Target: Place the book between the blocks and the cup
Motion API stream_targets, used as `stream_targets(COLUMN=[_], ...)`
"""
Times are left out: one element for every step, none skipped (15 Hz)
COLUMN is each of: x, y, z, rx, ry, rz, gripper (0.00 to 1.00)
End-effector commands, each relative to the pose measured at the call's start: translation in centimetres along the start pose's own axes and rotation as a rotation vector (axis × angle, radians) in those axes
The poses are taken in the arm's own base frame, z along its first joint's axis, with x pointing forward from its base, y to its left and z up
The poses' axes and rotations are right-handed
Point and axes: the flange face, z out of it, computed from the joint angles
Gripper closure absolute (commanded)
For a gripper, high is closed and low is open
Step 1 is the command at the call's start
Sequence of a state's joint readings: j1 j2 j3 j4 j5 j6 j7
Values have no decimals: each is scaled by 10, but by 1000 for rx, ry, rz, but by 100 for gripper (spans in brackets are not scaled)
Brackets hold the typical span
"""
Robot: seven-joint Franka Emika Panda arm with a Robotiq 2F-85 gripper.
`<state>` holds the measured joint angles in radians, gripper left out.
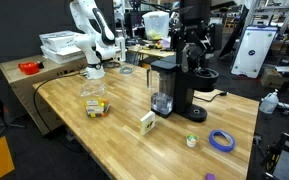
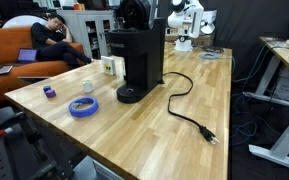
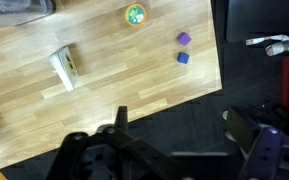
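Wooden tabletop (image 1: 114,145) holds the book (image 1: 147,122) just beside the coffee machine (image 1: 164,85), so the wide-open, empty jaws hanging high nearby could clip that machine descending, I'd say.

White book (image 3: 64,67), blue tape ring (image 2: 82,113), black coffee machine (image 2: 134,60).

Coffee machine (image 2: 139,60) parked on the wooden table (image 2: 164,145)
Its cord (image 2: 184,100) snakes across the wood, plug lying loose. Blue tape ring (image 2: 82,107) sits near the base, and the book (image 2: 111,66) is close beside the machine.
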<state>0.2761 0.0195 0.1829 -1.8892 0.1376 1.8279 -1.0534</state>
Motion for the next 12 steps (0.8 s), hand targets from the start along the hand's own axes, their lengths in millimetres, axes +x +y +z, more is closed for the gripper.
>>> stream_targets(x=[7,11,14,19,24,29,34,38,41,42,44,47], y=[15,20,23,26,30,34,37,40,44,50,55,61], z=[5,9,15,20,28,36,44,53,63,73,82,87], rx=[-17,-32,-36,-36,-42,-44,-36,-32,-35,-46,-56,-64], ry=[35,39,34,37,32,16,3,-22,-57,-93,-122,-147], rz=[-11,-12,-15,-18,-27,-39,-54,-65,-76,-88,-95,-94], gripper=[0,0,0,0,0,0,0,0,0,0,0,0])
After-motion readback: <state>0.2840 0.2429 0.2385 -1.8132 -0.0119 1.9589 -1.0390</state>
